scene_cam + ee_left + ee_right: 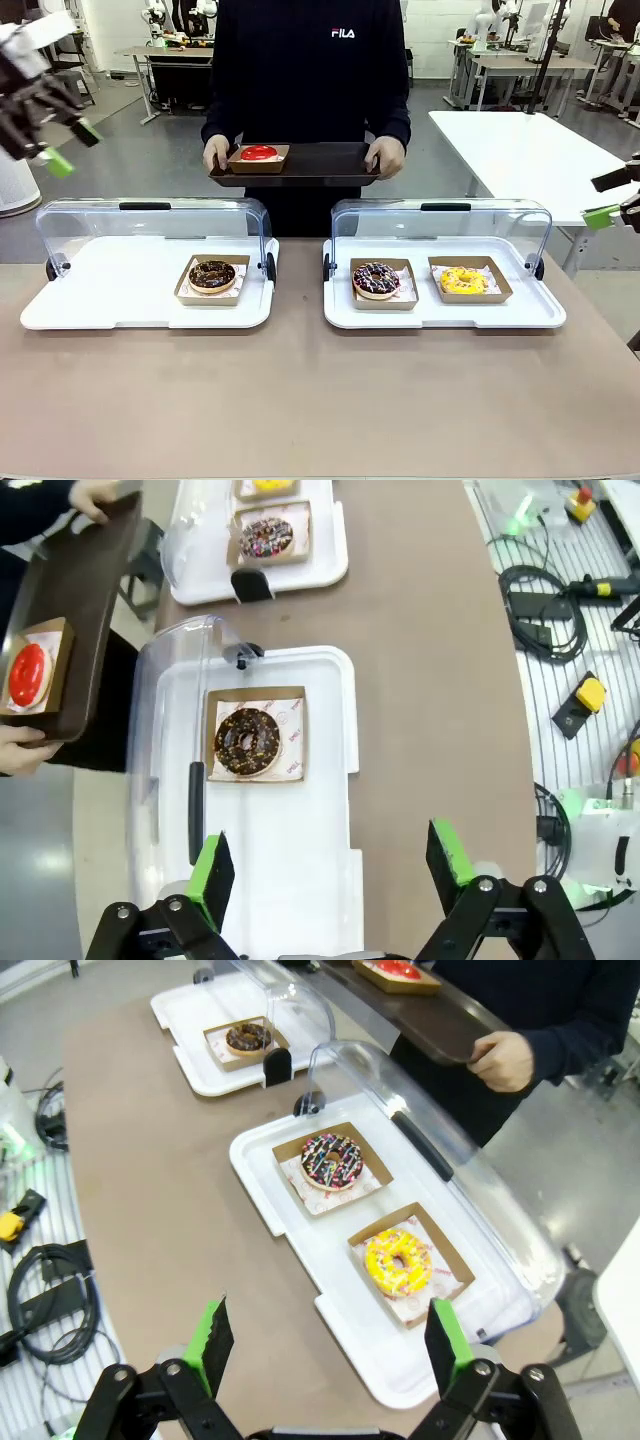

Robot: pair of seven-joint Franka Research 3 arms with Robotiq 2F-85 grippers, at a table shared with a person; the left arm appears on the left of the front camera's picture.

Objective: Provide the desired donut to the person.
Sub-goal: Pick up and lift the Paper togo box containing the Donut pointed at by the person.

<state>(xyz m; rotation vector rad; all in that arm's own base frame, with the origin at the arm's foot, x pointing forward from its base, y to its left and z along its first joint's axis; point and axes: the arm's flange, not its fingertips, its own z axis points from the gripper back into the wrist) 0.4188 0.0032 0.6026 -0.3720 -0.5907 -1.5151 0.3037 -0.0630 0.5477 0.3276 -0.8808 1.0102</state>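
The person (305, 70) stands across the table holding a dark tray (330, 165) with a red donut (259, 153) in a brown box. A chocolate donut (212, 275) sits in the left white tray (100, 290). A sprinkled chocolate donut (376, 280) and a yellow donut (463, 281) sit in the right white tray (540, 305). My left gripper (70, 147) hangs open high at the far left. My right gripper (607, 198) is open at the right edge. Both hold nothing.
Both clear lids (150, 220) stand tipped back open behind the white trays. The brown table (300, 400) is bare in front of them. A white table (520, 150) stands at the back right. Cables and button boxes (580, 695) lie beside the table.
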